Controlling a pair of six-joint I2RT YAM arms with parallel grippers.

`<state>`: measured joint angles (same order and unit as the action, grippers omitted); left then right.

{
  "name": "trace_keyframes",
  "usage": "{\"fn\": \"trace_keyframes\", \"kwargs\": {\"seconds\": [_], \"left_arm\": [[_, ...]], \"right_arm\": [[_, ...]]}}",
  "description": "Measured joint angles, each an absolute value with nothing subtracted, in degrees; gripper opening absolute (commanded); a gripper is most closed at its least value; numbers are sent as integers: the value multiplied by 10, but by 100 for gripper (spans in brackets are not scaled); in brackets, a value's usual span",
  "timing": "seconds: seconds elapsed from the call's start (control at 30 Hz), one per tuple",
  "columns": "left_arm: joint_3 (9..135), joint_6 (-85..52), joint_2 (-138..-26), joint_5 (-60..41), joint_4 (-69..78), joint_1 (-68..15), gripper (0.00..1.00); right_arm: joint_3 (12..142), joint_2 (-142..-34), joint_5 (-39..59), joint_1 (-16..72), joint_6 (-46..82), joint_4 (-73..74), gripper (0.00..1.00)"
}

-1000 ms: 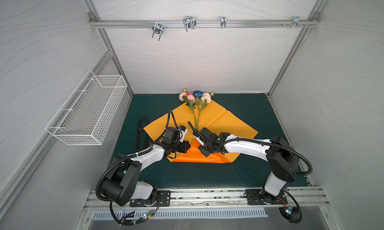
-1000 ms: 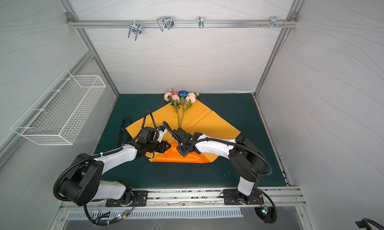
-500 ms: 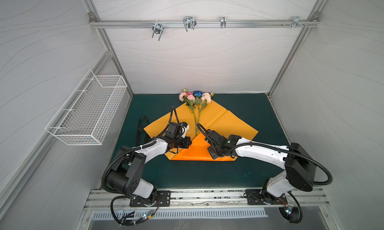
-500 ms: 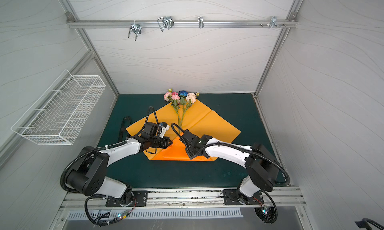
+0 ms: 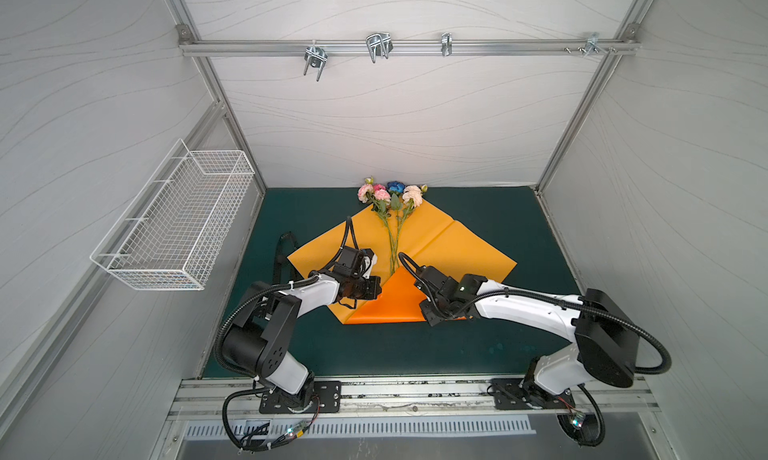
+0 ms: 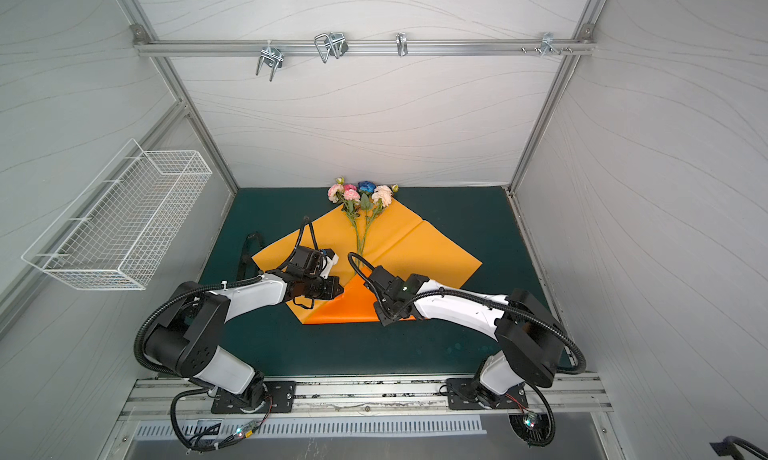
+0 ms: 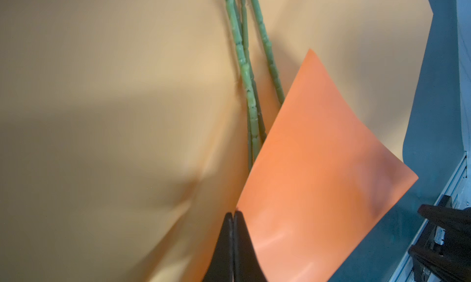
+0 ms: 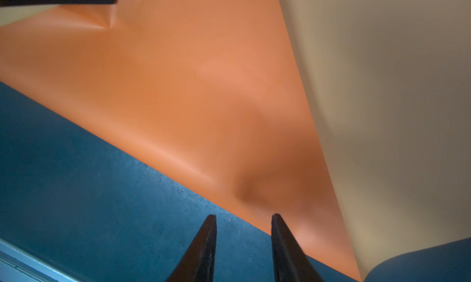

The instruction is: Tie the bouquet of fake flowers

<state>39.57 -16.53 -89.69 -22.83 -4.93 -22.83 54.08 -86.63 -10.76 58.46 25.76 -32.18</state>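
Right jaws drew back; smooth orange sheet shows a triangular fold.

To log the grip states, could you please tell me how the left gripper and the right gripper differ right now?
The left gripper is shut, while the right gripper has its jaws apart. The left gripper's tips sit at the edge of the folded orange flap. The right gripper's tips hang where the dark mat meets the fold, holding nothing. Both have slim black fingers.
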Motion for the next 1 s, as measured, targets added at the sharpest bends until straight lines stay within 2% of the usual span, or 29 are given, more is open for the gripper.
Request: {"fn": "trace_keyframes", "kwargs": {"seconds": [0.4, 0.43, 0.47, 0.57, 0.63, 0.8, 1.0], "left_arm": [[397, -182, -921, -241, -45, -228, 0], [397, -183, -921, -241, -46, -228, 2], [397, -185, -921, -241, -46, -228, 8], [398, -190, -915, -247, -45, -228, 32], [398, -198, -901, -243, -50, -229, 44], [395, -228, -819, -217, -75, -235, 47], [372, -273, -693, -163, -98, -286, 43]], "right_arm": [[542, -934, -101, 585, 258, -292, 38], [542, -937, -101, 584, 258, -289, 38], [542, -940, -102, 584, 257, -286, 38], [542, -952, -103, 583, 257, -276, 38], [542, -959, -104, 583, 257, -272, 38], [542, -965, -105, 581, 257, -269, 38], [543, -966, -106, 581, 257, -266, 37]]}}
